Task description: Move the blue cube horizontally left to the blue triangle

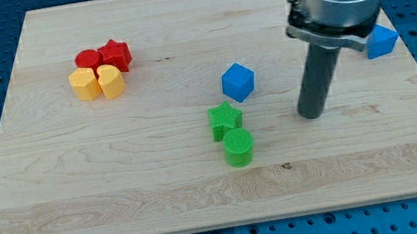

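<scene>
The blue cube (238,81) sits near the board's middle, a little right of centre. A second blue block, the blue triangle (382,41), lies at the view's right edge of the board, partly hidden behind the arm. My tip (311,115) rests on the board to the right of the blue cube and slightly below it, apart from it, with a clear gap between them. The tip is left of and below the blue triangle.
A green star (225,119) and a green cylinder (238,147) sit just below the blue cube. At the upper left a red cylinder (86,60), red star (115,54), yellow hexagon (84,83) and yellow heart-like block (110,80) cluster together.
</scene>
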Robot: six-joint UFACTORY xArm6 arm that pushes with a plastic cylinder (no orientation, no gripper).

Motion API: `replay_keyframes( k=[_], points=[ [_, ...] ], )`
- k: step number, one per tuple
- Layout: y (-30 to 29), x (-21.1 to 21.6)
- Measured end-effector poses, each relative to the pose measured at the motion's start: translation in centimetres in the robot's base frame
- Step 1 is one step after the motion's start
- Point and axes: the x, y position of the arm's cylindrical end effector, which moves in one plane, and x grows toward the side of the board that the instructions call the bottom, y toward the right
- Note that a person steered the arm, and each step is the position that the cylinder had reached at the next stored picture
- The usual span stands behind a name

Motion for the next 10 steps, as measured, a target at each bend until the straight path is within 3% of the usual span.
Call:
replay_keyframes(
  k=[3, 6, 10],
  points=[
    [-3.4, -0.5],
    [-8.2, -4.9],
    [-13.1, -7.2]
  ],
)
